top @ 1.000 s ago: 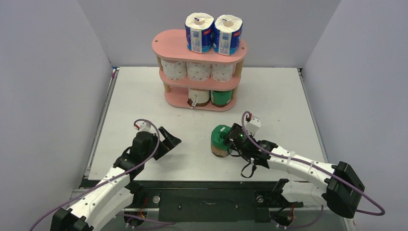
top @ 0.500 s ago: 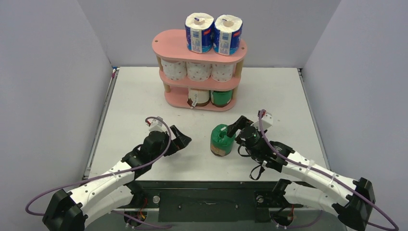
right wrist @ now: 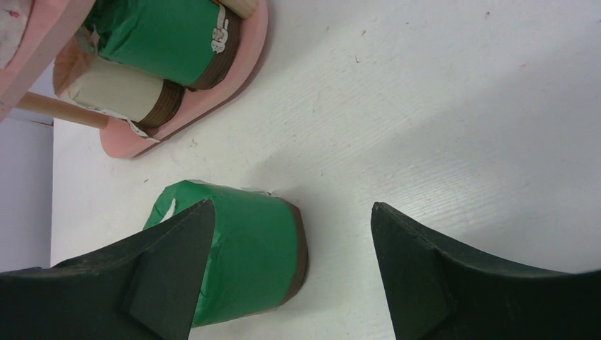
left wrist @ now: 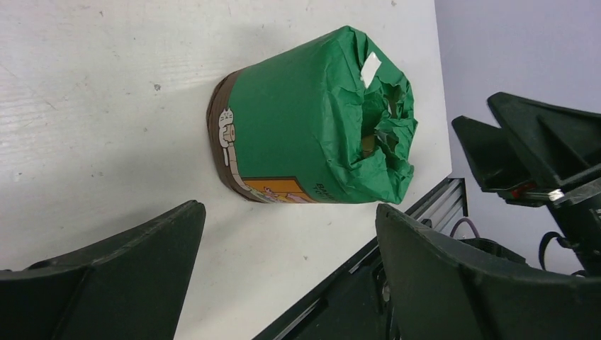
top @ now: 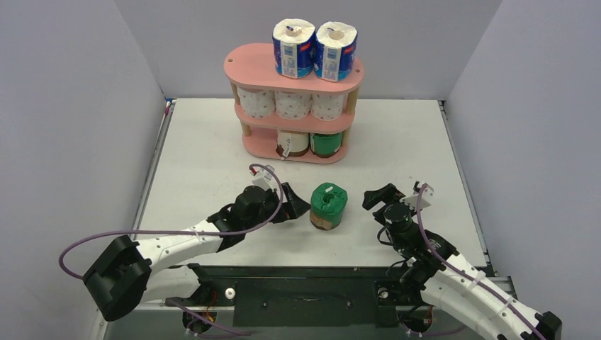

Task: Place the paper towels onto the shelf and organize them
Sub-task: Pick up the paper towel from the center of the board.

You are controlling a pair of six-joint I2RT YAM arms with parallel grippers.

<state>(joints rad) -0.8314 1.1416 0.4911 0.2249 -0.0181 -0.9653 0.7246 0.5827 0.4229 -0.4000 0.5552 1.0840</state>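
Left end effector (top: 298, 210) is spread wide with nothing in it, just left of the green-wrapped roll (top: 328, 206), which stands upright on the bench (top: 205, 156) near the middle. From the wrist view, the roll sits ahead of the two fingers (left wrist: 127, 262), clear of both. Right end effector (top: 380, 197) is parted too and empty, off to the right of the roll and apart from it. We'd say the job now is the pick-up. Slide in until the roll's waist is between the fingers, squeeze the firm sides rather than the crumpled top, and keep it upright. At the far side, the shelf (top: 248, 67) looks nearly full. The two gaps we see are at the left of its top tier and at the left of its bottom tier, beside the beige roll (top: 293, 142).
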